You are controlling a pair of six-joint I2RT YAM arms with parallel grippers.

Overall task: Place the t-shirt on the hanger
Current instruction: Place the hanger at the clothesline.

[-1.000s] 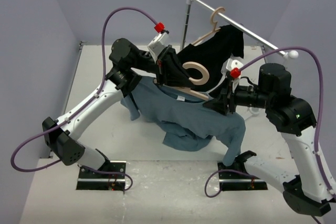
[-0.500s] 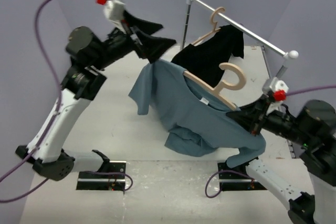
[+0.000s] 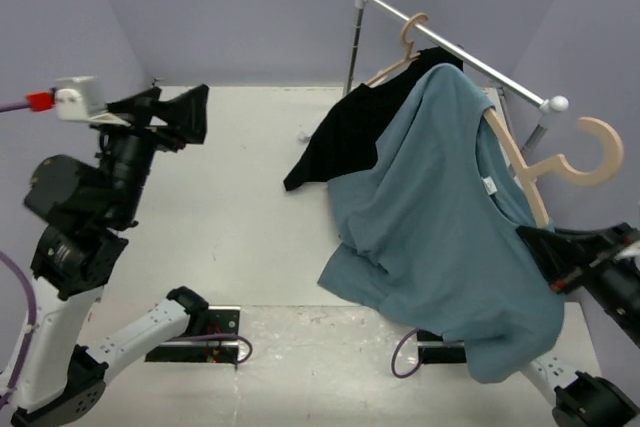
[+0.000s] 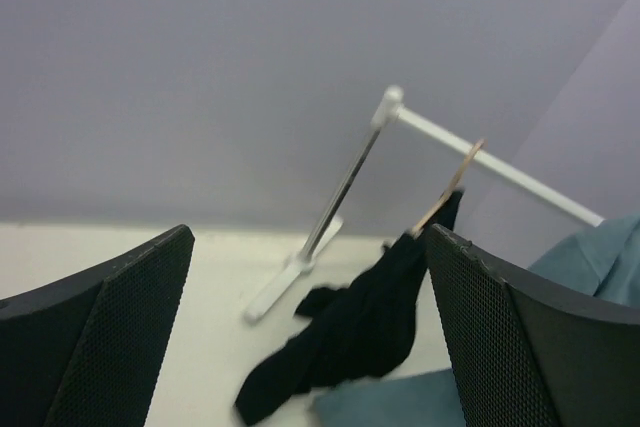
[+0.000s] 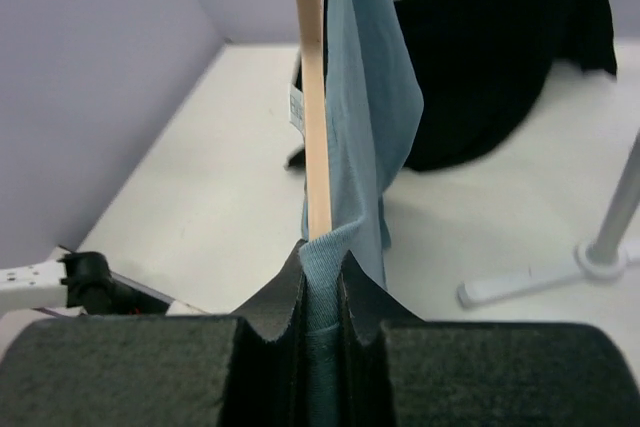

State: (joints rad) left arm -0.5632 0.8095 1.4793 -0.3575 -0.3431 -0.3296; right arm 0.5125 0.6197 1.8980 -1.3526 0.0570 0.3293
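The blue-grey t-shirt (image 3: 440, 207) hangs draped over the pale wooden hanger (image 3: 590, 162), held up at the right above the table. My right gripper (image 3: 542, 252) is shut on the shirt's shoulder fabric, pinched over the end of the hanger arm. In the right wrist view, cloth (image 5: 370, 87) fills the gap between the jaws of the gripper (image 5: 322, 262), and the hanger arm (image 5: 315, 97) runs straight up from them. My left gripper (image 3: 180, 112) is raised at the far left, open and empty. Its wide-apart fingers (image 4: 100, 347) frame the scene in the left wrist view.
A black garment (image 3: 350, 137) hangs on a second hanger (image 3: 408, 42) from the metal rack bar (image 3: 470, 59), its hem trailing on the table. The rack's pole (image 4: 345, 187) and foot (image 5: 530, 282) stand behind and right of the shirt. Purple walls close in on both sides.
My left gripper opened, let go of the t-shirt and swung up and away to the left. My right gripper carried the hanger and shirt up and to the right.
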